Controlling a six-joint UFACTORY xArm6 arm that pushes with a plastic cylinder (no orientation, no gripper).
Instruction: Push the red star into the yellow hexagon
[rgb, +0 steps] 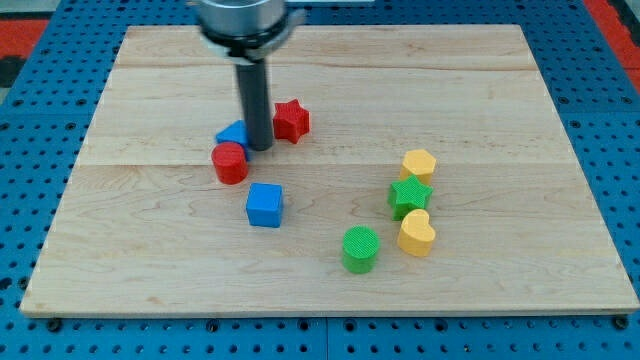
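The red star lies on the wooden board, left of centre and toward the view's top. The yellow hexagon sits to the right, about mid-height. My tip rests on the board just left of and slightly below the red star, close to it. A blue block is directly left of the tip, partly hidden by the rod. A red cylinder lies just below that blue block.
A blue cube lies below the tip. A green star touches the yellow hexagon from below, with a yellow heart under it. A green cylinder sits left of the heart.
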